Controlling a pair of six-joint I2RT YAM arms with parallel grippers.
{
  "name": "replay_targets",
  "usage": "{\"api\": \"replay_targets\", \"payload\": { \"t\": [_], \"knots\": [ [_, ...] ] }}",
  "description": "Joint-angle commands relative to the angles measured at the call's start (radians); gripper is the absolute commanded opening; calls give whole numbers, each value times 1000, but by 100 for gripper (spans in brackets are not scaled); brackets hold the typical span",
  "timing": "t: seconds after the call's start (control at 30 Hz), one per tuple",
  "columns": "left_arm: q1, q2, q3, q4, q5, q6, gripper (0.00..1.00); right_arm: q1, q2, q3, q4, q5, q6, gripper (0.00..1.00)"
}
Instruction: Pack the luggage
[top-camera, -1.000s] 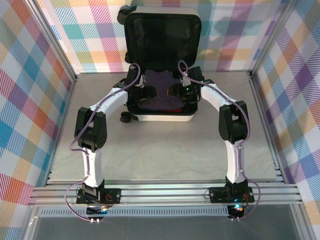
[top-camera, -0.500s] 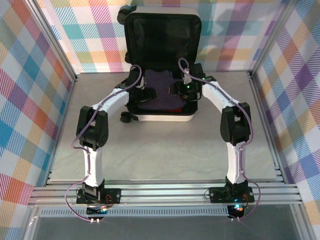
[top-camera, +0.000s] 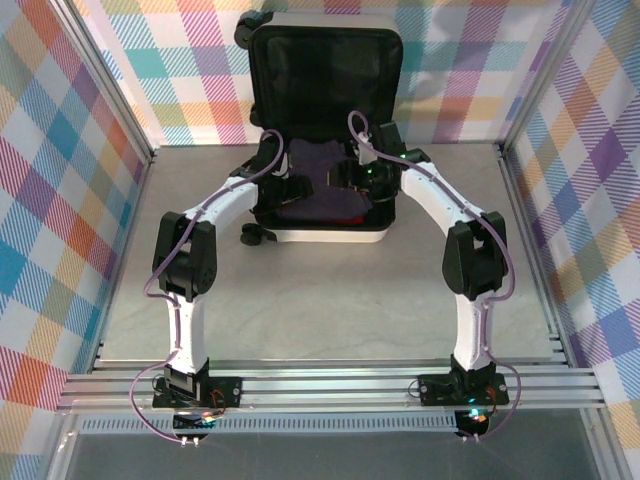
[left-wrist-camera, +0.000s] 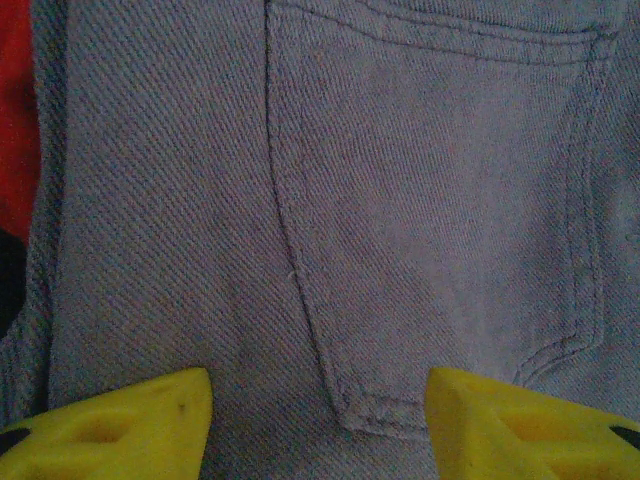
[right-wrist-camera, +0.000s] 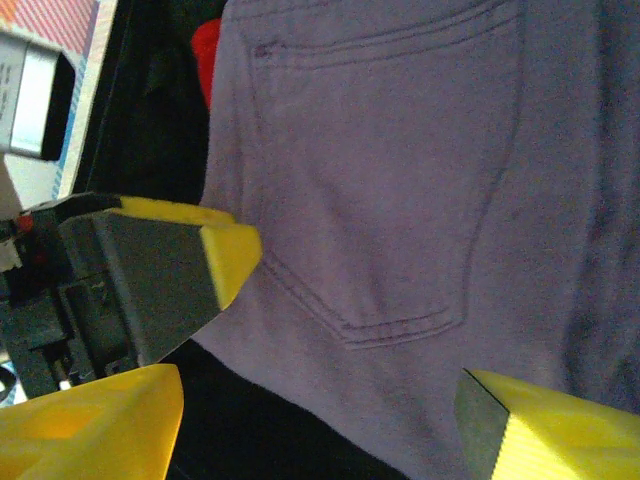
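The white luggage lies open at the back of the table, its black-lined lid standing upright. Folded purple jeans lie on top inside it, with their back pocket showing in the wrist views. My left gripper hovers open just above the jeans' left part, yellow fingertips apart. My right gripper is open over the jeans' right side, nothing between its fingers. One left finger appears in the right wrist view.
Red cloth peeks out beneath the jeans, and black cloth lies beside them. The luggage's black wheel sticks out at its front left. Checkered walls enclose the grey tabletop.
The right gripper has risen over the luggage. The left arm has barely moved. Both grippers stay open.
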Motion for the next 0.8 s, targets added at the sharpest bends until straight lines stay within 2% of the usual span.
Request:
{"api": "replay_targets", "payload": {
  "t": [0.0,0.53,0.77],
  "knots": [
    [-5,23,-5,-35,3,11,59,7,53,17,1,-25,-5,73],
    [-4,37,-2,-66,-16,36,59,-12,186,-28,26,33,20,73],
    [-2,46,29,-82,-5,40,59,-14,174,-5,14,11,10,73]
  ]
}}
